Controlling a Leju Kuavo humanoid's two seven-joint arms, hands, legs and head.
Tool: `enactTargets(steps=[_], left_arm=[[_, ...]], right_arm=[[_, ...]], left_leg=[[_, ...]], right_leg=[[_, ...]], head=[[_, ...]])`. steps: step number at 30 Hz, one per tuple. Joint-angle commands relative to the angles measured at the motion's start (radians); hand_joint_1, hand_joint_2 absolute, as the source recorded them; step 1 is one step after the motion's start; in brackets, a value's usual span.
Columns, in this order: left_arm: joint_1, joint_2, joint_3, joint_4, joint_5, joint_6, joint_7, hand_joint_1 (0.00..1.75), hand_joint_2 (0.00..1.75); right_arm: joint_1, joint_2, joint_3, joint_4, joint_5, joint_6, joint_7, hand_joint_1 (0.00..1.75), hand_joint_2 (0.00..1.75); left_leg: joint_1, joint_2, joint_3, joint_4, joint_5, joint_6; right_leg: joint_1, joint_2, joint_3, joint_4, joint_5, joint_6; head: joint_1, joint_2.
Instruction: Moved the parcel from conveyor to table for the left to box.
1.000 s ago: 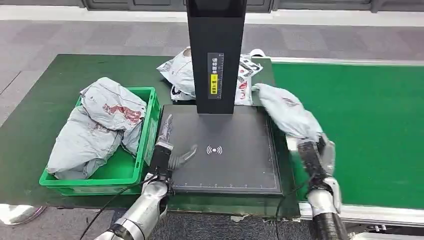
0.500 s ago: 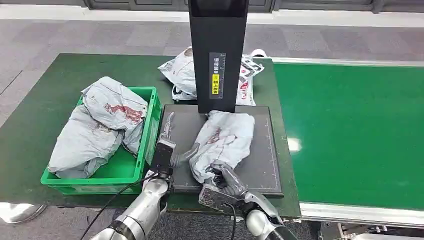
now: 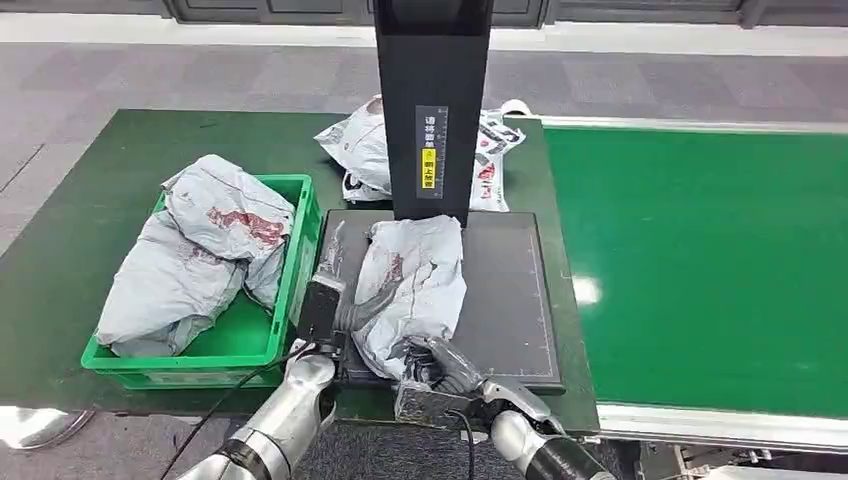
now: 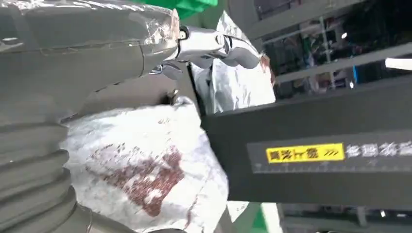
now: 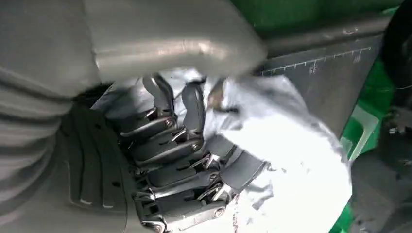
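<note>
Head view: right arm [image 3: 540, 455] reaching in from below, bent toward the near edge of the black scanner pad [image 3: 510, 300], right hand [image 3: 440, 365] on the near end of the grey parcel [image 3: 415, 280]. Right wrist view: dark fingers [image 5: 180, 141] curled over the crumpled grey plastic of the parcel [image 5: 291, 145], gripping a fold of it, thumb side hidden. Left arm [image 3: 285, 420] extended forward along the pad's left edge, left hand [image 3: 340, 290] flat and spread, fingers apart, one finger lying against the parcel's left side, holding nothing. Left wrist view: silver finger [image 4: 214, 46] stretched out straight above the parcel [image 4: 145, 165], red print on the plastic facing the camera, black post [image 4: 316, 155] with a yellow label just beside it. Parcel lying on the scanner pad, far end touching the base of the post [image 3: 432, 110], on the green table [image 3: 90, 200]. Green bin [image 3: 240, 340] left of the pad, holding other grey bags [image 3: 200, 250]. Another bag [image 3: 365, 145] behind the post. Green conveyor [image 3: 700, 260] on the right
</note>
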Motion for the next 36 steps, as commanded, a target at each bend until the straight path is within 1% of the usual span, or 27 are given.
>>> enactTargets(steps=[1,2,3,4,5,6,8,12,29,30,34,36], left_arm=[[0.023,0.055,-0.018,-0.026,-0.041,0.016,-0.028,0.00,1.75],[0.018,0.058,-0.026,-0.012,-0.055,0.013,-0.028,0.00,1.75],[0.007,0.065,-0.055,0.020,-0.092,0.007,-0.028,0.00,1.75],[-0.003,0.068,-0.074,0.047,-0.127,0.008,-0.028,0.00,1.75],[-0.003,0.066,-0.075,0.047,-0.128,0.009,-0.028,0.00,1.75],[-0.011,0.075,-0.124,0.068,-0.220,0.108,-0.028,0.00,1.75],[-0.011,0.075,-0.124,0.068,-0.220,0.108,-0.028,0.00,1.75],[-0.011,0.075,-0.124,0.068,-0.220,0.108,-0.028,0.00,1.75],[-0.011,0.075,-0.124,0.068,-0.220,0.108,-0.028,0.00,1.75],[-0.019,0.068,-0.144,0.100,-0.258,0.116,-0.028,0.00,1.75],[-0.019,0.063,-0.216,0.140,-0.364,0.063,-0.023,0.00,1.75],[-0.029,0.072,-0.283,0.180,-0.463,0.024,0.041,0.00,1.75]], right_arm=[[0.226,-0.041,-0.291,-0.395,-0.098,-0.277,-0.045,0.00,1.75],[0.234,-0.034,-0.314,-0.408,-0.106,-0.300,-0.060,0.00,1.75],[0.247,-0.009,-0.369,-0.433,-0.141,-0.353,-0.089,0.00,1.75],[0.246,0.003,-0.396,-0.433,-0.143,-0.389,-0.111,0.00,1.75],[0.242,0.002,-0.397,-0.434,-0.143,-0.387,-0.110,0.00,1.75],[0.246,0.023,-0.431,-0.442,-0.170,-0.412,-0.140,0.00,1.75],[0.246,0.023,-0.431,-0.442,-0.170,-0.412,-0.140,0.00,1.75],[0.246,0.023,-0.431,-0.442,-0.170,-0.412,-0.140,0.00,1.75],[0.246,0.023,-0.431,-0.442,-0.170,-0.412,-0.140,0.00,1.75],[0.243,0.028,-0.441,-0.429,-0.170,-0.433,-0.161,0.00,1.75],[0.221,0.040,-0.502,-0.393,-0.283,-0.414,-0.227,0.00,1.75],[0.210,0.036,-0.512,-0.380,-0.316,-0.401,-0.227,0.00,1.75]], left_leg=[[0.001,-0.004,0.000,-0.002,0.001,0.000],[0.000,-0.005,-0.001,-0.001,0.001,0.000],[0.000,-0.005,-0.001,-0.001,0.001,0.000],[0.000,-0.003,-0.002,0.000,0.000,0.000],[-0.001,-0.003,-0.002,-0.001,0.000,0.000],[0.000,-0.003,-0.002,-0.001,0.000,0.000],[0.000,-0.005,-0.003,-0.001,0.001,0.000],[0.001,-0.002,-0.002,-0.001,0.000,0.000],[0.000,-0.002,-0.003,-0.001,0.000,0.000],[0.000,-0.002,-0.002,-0.001,0.000,0.000],[0.000,-0.003,-0.002,-0.003,0.001,-0.001],[0.000,-0.003,-0.002,-0.002,0.001,0.000]], right_leg=[[0.001,-0.005,0.002,-0.003,0.000,-0.001],[0.000,-0.005,0.001,-0.001,-0.001,-0.001],[0.000,-0.006,0.001,-0.001,-0.001,-0.001],[0.001,-0.003,0.000,0.000,-0.001,-0.001],[-0.001,-0.003,-0.001,0.000,0.000,-0.001],[0.000,-0.003,0.000,-0.001,0.000,-0.001],[0.000,-0.005,0.000,-0.001,0.000,-0.001],[0.001,-0.002,-0.001,-0.002,0.000,-0.001],[0.000,-0.002,-0.002,-0.001,0.000,-0.001],[0.001,-0.002,-0.001,-0.001,0.000,-0.001],[0.001,-0.003,0.000,-0.003,0.001,-0.002],[0.000,-0.003,-0.001,-0.002,0.000,-0.001]], head=[[0.000,0.000],[0.000,0.000],[0.000,0.000],[0.000,0.000],[0.000,0.000],[0.000,0.000],[0.000,0.000],[0.000,0.000],[0.000,0.000],[0.000,0.000],[0.000,0.000],[0.000,0.000]])
